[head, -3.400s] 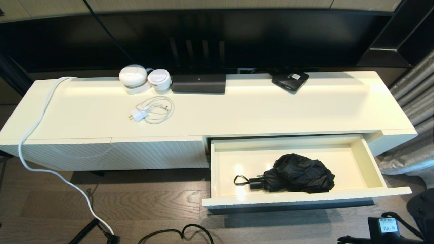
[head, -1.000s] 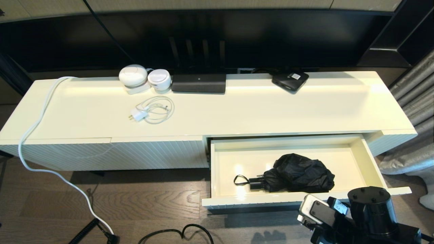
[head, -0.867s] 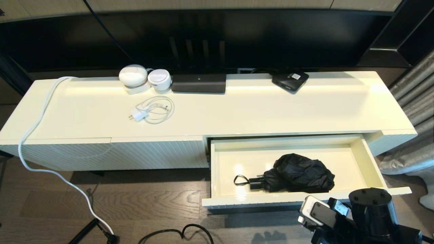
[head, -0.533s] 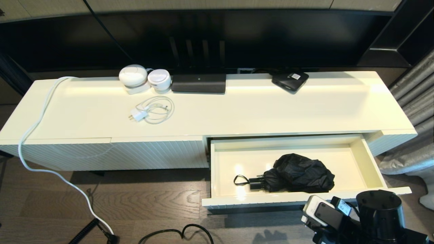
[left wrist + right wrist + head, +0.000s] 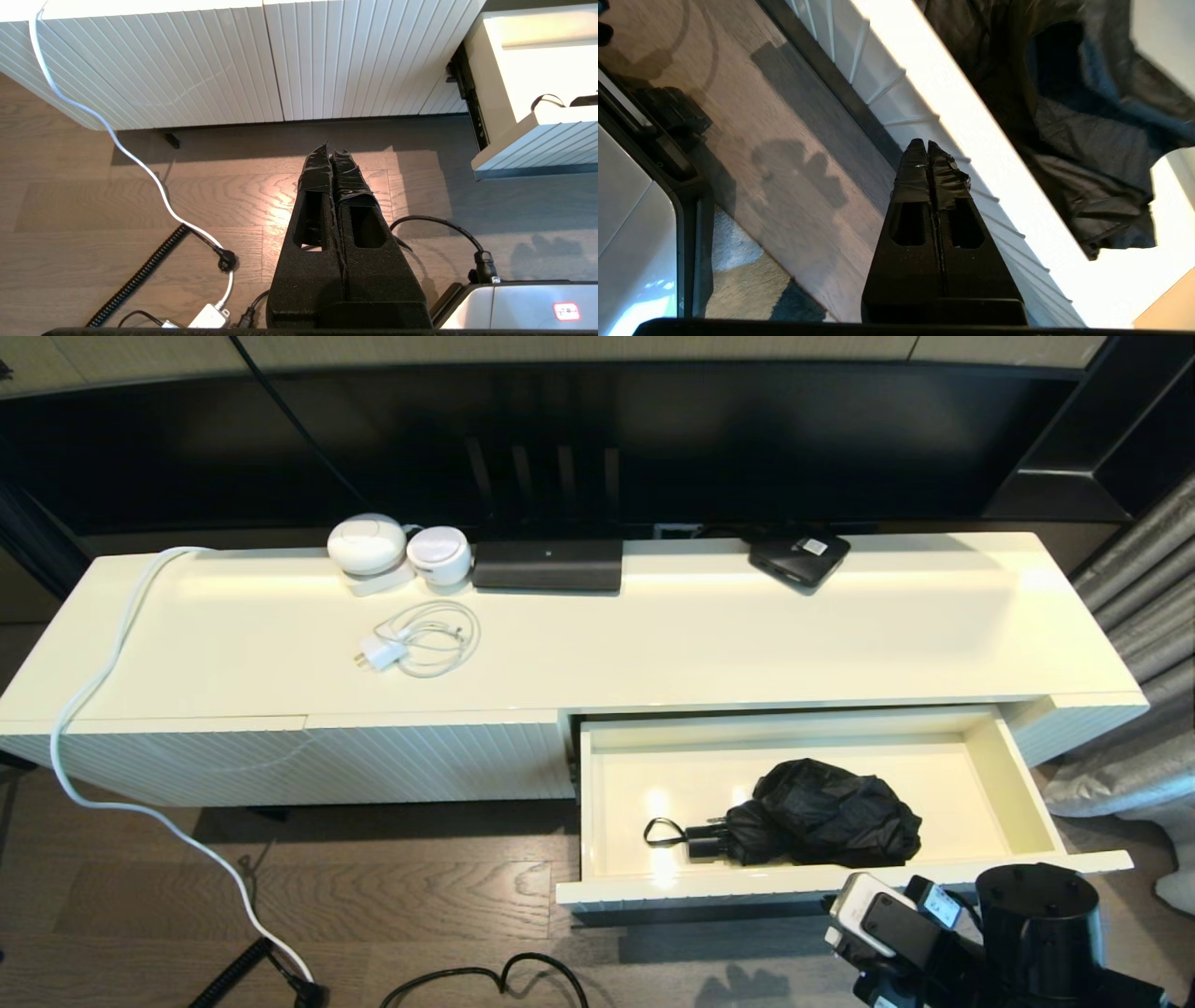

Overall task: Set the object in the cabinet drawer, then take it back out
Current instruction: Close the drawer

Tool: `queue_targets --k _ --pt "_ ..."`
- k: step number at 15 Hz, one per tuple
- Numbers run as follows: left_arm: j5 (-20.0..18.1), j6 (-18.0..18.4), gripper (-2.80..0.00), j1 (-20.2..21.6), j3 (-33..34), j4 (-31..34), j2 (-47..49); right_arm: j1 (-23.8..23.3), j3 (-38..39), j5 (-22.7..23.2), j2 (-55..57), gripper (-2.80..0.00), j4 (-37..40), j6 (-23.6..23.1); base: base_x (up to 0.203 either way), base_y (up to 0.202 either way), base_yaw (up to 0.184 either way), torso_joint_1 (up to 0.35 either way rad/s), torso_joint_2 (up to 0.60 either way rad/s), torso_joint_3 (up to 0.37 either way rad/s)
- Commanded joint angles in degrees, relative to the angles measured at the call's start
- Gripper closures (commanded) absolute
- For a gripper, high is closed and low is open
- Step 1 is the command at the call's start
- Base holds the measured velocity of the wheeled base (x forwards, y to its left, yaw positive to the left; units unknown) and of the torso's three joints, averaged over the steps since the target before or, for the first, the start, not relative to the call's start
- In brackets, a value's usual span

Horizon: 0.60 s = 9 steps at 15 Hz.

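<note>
The cabinet drawer (image 5: pixel 1022 784) stands pulled out at the cabinet's right end. The object, a black folding umbrella (image 5: pixel 826 812), lies on the drawer's glossy floor with its handle and wrist loop (image 5: pixel 658 831) pointing left. My right arm (image 5: pixel 1036 933) is just in front of the drawer's front right corner. In the right wrist view, my right gripper (image 5: pixel 928 143) is shut and empty. It sits by the ribbed front near the dark strip (image 5: pixel 833 79), with the umbrella fabric (image 5: pixel 1087 140) beyond the rim. My left gripper (image 5: pixel 331 150) is shut and empty over the wooden floor.
On the cabinet top are a white charger with coiled cable (image 5: pixel 415 639), two round white devices (image 5: pixel 367 545), a black bar-shaped box (image 5: pixel 547 565) and a flat black box with a sticker (image 5: pixel 798 555). A white cord (image 5: pixel 93 681) and black cables (image 5: pixel 485 980) trail across the floor. Curtains (image 5: pixel 1139 616) hang at right.
My right arm moved down and slightly sideways to the drawer's front right corner over the last second. The umbrella and drawer have not moved.
</note>
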Motion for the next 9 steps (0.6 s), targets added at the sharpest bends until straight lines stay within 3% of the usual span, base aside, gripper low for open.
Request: queue_targets --k 1,9 --pt "0.00 0.02 0.00 -0.06 0.09 -0.04 0.09 -0.60 -0.76 -0.03 2.62 0.00 -0.54 -0.17 0.000 0.000 0.000 0.000 0.00 0.000" --pt "0.00 0.02 0.00 0.02 0.09 -0.04 0.09 -1.14 -1.31 -0.03 5.53 0.00 -8.17 -0.83 0.000 0.000 0.000 0.000 0.00 0.000"
